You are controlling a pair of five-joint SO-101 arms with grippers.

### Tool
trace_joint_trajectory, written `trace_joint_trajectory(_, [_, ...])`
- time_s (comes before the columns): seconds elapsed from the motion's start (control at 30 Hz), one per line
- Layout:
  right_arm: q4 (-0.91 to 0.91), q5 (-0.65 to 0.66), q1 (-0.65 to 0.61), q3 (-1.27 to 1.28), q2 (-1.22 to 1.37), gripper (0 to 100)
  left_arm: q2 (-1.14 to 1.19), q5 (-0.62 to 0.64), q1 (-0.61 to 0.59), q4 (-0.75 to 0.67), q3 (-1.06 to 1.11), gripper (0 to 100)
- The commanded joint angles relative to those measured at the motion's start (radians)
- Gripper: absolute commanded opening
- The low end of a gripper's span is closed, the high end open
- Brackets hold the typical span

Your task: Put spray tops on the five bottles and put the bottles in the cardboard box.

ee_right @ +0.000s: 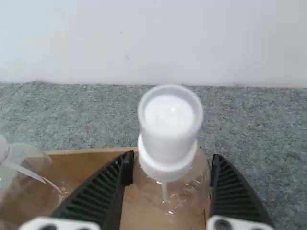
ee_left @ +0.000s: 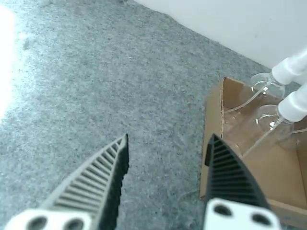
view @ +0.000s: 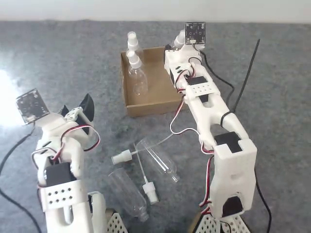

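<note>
The cardboard box (view: 156, 99) sits at the table's middle back. Two capped clear bottles (view: 132, 46) (view: 136, 73) stand along its left side. A third capped bottle (ee_right: 170, 143) stands at the box's far right corner, and my right gripper (ee_right: 171, 155) is part open around it below the white spray top (view: 179, 39). Two bare bottles (view: 156, 158) (view: 127, 191) lie on the table in front, with two loose spray tops (view: 122, 157) (view: 151, 191) beside them. My left gripper (ee_left: 169, 138) hangs open over bare table left of the box (ee_left: 213, 124), holding nothing.
A black cable (view: 245, 77) runs along the table to the right of the right arm. Grey table surface (view: 63, 63) stretches left of the box. A white wall (ee_right: 153, 38) rises just behind the table's back edge.
</note>
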Motion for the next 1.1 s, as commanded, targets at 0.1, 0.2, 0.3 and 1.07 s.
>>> trace_joint_trajectory(0.1, [-0.024, 0.034, 0.018, -0.072, -0.018, 20.3, -0.012, 0.008, -0.006, -0.032, -0.010, 25])
trace_joint_trajectory(0.2, [-0.024, 0.071, 0.018, -0.072, -0.018, 20.3, -0.012, 0.008, -0.006, -0.032, -0.010, 25])
trace_joint_trajectory(0.3, [-0.024, 0.077, 0.018, -0.072, -0.018, 20.3, -0.012, 0.008, -0.006, -0.032, -0.010, 25])
trace_joint_trajectory(1.07, [0.018, 0.078, 0.018, -0.081, -0.019, 29.2, -0.011, 0.008, -0.006, -0.032, -0.010, 25])
